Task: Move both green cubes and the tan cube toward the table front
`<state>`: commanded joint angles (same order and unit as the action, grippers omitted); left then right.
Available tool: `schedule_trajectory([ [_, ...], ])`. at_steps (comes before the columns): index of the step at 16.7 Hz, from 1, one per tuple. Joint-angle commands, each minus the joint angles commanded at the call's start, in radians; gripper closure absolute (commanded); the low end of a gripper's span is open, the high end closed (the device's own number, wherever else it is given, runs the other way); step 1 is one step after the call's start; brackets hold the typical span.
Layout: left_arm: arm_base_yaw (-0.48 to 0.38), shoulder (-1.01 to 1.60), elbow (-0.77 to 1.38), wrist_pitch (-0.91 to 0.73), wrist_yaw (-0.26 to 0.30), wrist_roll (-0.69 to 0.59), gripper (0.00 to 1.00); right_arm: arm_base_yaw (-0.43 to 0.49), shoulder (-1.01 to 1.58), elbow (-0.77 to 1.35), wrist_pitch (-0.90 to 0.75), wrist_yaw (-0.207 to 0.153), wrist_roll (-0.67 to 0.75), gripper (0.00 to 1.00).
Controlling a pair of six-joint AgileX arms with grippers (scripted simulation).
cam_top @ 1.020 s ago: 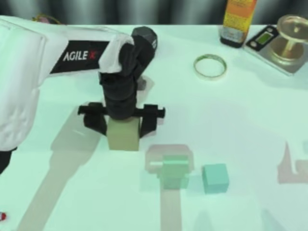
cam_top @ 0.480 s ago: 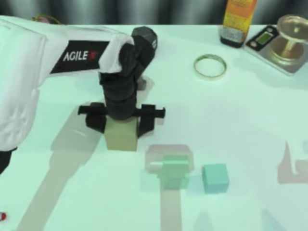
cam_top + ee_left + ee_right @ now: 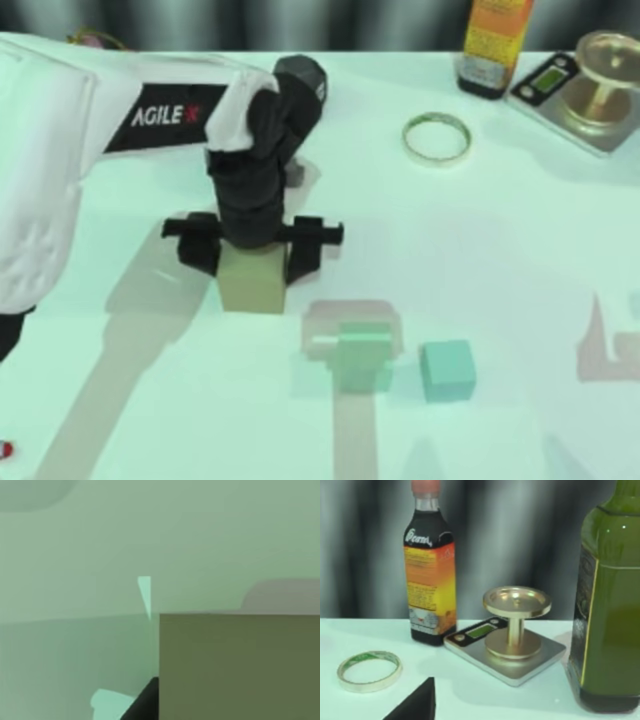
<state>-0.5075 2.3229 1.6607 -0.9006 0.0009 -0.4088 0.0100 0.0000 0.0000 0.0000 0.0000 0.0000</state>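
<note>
Top view: left gripper (image 3: 252, 262) jaws closed on tan cube (image 3: 251, 283) (resting on table (image 3: 480, 250)); right gripper unseen.

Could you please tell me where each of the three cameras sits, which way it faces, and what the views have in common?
Top view: above the table, looking down; shows the left arm with the left gripper straddling the tan cube, plus both green cubes.
Left wrist view: on the left wrist, close over the tan cube; one dark finger shows.
Right wrist view: on the right wrist, facing the table's back: sauce bottle, scale, tape ring.
Shared: top and left wrist see the tan cube.
</note>
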Motion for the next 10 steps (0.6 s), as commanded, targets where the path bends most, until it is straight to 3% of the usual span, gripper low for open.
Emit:
schedule_trajectory([
  [6,0.016,-0.068,0.113,-0.191,-0.001,-0.003,1.00,0.000,0.000,0.000,0.000,0.000,0.000,0.00],
  [10,0.019,-0.087,0.136,-0.224,-0.001,-0.002,1.00,0.000,0.000,0.000,0.000,0.000,0.000,0.00],
])
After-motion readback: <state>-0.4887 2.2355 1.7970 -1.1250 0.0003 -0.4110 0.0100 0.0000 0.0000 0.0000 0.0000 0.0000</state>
